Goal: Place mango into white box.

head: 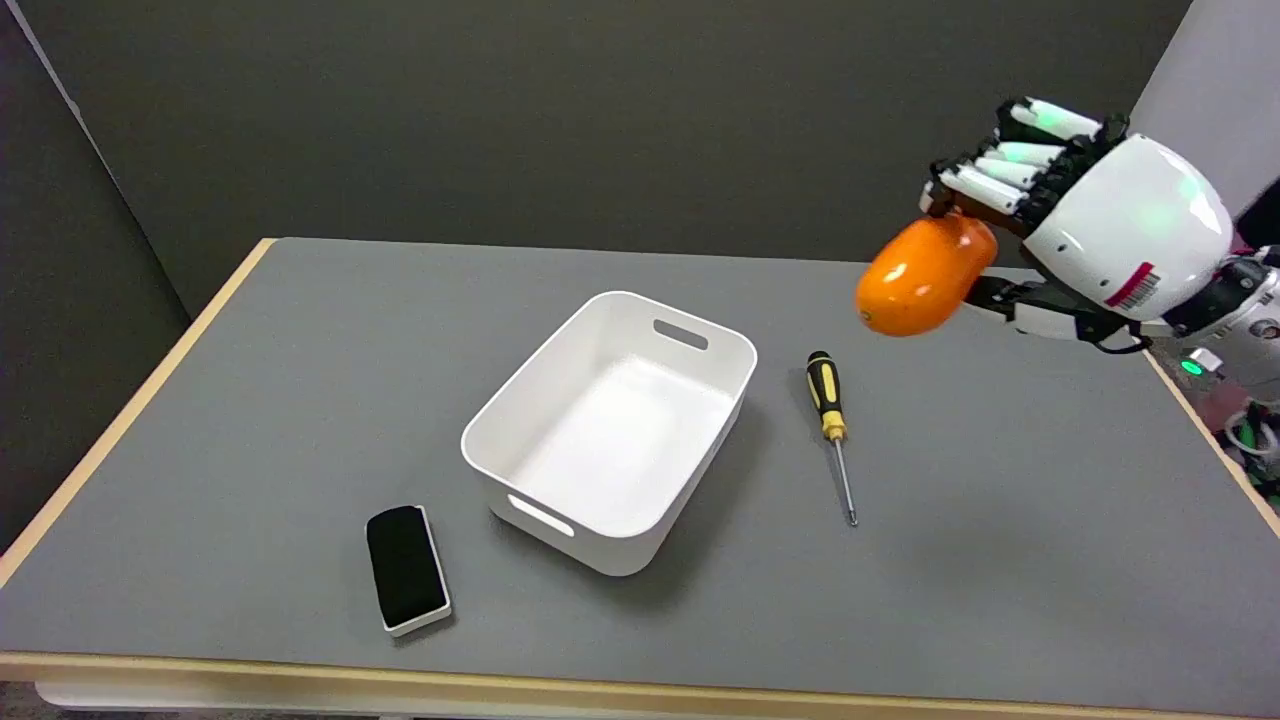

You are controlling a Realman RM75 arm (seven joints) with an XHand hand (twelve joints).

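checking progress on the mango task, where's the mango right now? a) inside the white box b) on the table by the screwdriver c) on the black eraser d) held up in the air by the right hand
d: the right hand grips the mango in the air, off to the side of the white box, which holds nothing.

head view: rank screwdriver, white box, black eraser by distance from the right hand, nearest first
Measured from the right hand, which holds the orange mango in the air at upper right:
1. Yellow-and-black handled screwdriver, lying on the table just right of the box.
2. White plastic box, mid-table, with nothing in it.
3. Black eraser block with white base, near the front edge, left of the box.
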